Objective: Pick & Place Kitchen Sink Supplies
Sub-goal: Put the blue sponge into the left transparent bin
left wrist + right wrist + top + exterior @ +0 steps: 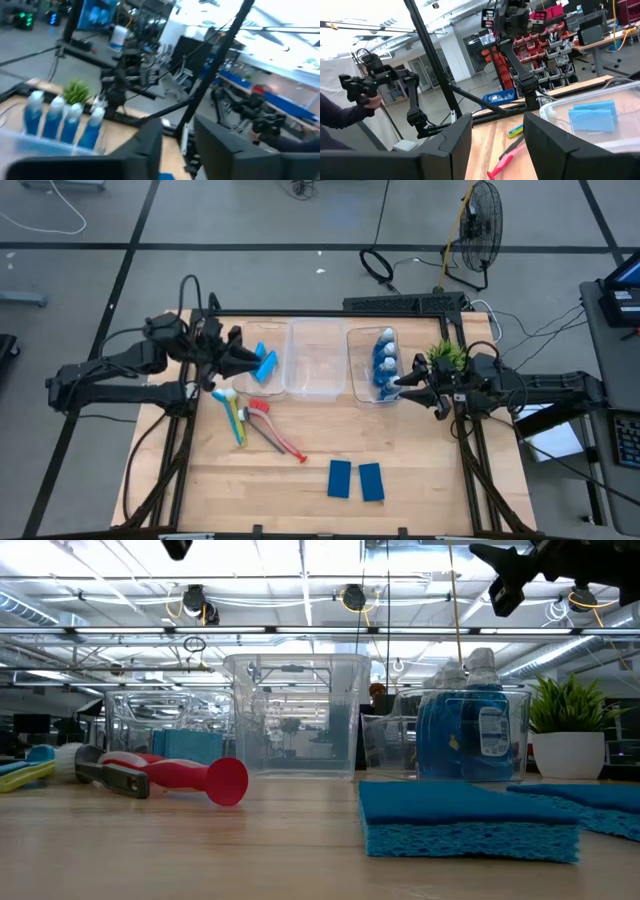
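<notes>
Two flat blue sponges [266, 363] lie in the left clear bin [268, 385], also seen as sponges [592, 117]. Two more sponges [355, 480] rest flat on the table near its near edge. Several blue-and-white bottles [383, 362] stand upright in the right bin [368, 392]. Red, yellow-green and light blue brushes [252, 420] lie on the table in front of the left bin. My left gripper [250, 360] hovers open beside the left bin's sponges, its fingers empty [177, 145]. My right gripper [400, 383] hangs open beside the bottle bin, also empty [492, 145].
A middle clear bin [314, 385] stands between the other two with nothing in it. A small green potted plant [446, 356] sits at the table's far right corner, close behind my right gripper. A person holding hand controllers [362, 87] stands at the table's near side.
</notes>
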Robot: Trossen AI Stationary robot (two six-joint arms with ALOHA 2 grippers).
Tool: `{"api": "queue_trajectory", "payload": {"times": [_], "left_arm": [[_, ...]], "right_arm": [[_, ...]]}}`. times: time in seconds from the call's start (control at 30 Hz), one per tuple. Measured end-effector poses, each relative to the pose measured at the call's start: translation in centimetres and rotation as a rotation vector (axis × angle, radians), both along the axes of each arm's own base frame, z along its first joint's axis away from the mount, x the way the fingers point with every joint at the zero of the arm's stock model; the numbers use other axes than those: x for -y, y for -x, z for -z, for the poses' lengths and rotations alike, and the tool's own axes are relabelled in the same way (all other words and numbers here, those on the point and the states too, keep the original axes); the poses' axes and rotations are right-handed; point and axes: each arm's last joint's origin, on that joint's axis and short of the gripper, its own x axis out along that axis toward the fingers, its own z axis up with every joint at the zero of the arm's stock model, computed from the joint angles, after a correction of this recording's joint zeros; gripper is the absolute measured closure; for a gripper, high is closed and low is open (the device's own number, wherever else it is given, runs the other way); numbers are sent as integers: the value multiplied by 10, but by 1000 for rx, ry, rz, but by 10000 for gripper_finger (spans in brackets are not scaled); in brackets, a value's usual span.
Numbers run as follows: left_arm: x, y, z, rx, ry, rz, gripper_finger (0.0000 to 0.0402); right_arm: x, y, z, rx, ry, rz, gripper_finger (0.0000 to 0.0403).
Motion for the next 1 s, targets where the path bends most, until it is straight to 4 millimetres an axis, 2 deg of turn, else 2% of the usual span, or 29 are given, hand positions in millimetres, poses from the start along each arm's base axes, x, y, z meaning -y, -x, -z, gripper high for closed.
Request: {"api": "queue_trajectory", "payload": {"times": [0.13, 0.2, 0.33, 0.47, 0.8, 1.0], "left_arm": [[3, -1, -3, 28, -1, 22, 370], [5, -1, -3, 29, -3, 32, 393], [8, -2, -2, 25, -9, 28, 395], [10, -4, 4, -41, 1, -70, 398], [20, 4, 50, -531, -12, -375, 400], [24, 11, 62, -659, -51, -458, 400]], "right_arm": [[0, 0, 0, -4, -32, -5, 238], [0, 0, 0, -5, -41, -6, 238], [0, 0, -1, -5, -69, -10, 239], [0, 0, -4, 30, -80, -14, 244], [0, -7, -8, 89, -50, -12, 269], [-8, -18, -15, 69, -34, -65, 285]]}}
